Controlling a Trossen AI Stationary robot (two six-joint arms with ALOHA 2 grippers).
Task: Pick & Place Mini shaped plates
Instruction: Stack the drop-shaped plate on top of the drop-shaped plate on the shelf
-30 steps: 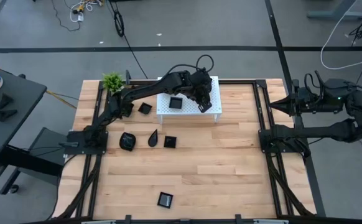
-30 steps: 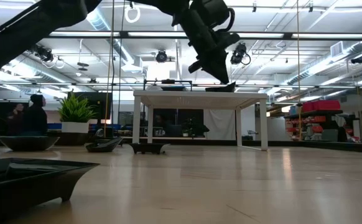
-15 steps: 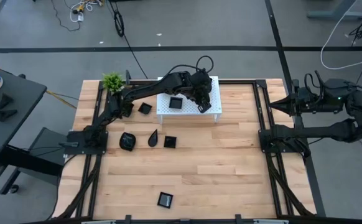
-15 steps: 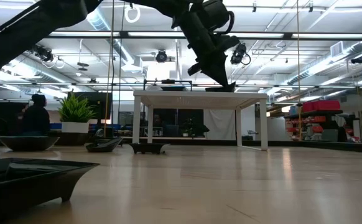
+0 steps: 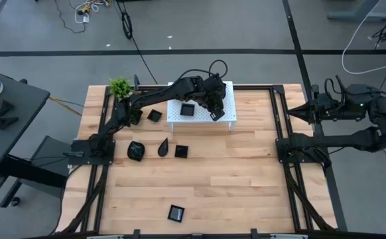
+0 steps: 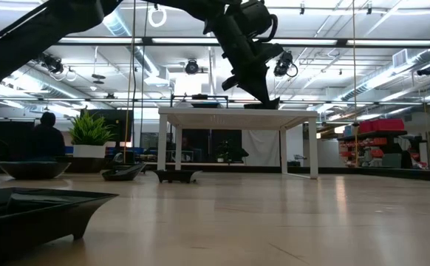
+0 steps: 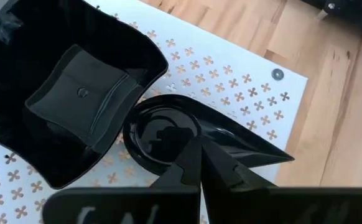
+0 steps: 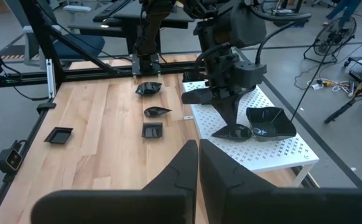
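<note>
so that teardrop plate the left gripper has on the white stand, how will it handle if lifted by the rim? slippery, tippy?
Probably stiff: the teardrop plate keeps its shape in the shut left gripper. Its glossy black surface suggests it may slip. The grip looks off-centre at the rim, so it may tilt when raised off the white stand.

Left arm extended, wrist pitched steeply down; left end effector (image 5: pixel 213 114) pointing downward, fingers closed together at the tips. Right arm folded back, right end effector (image 5: pixel 294 111) held level, fingers closed.
</note>
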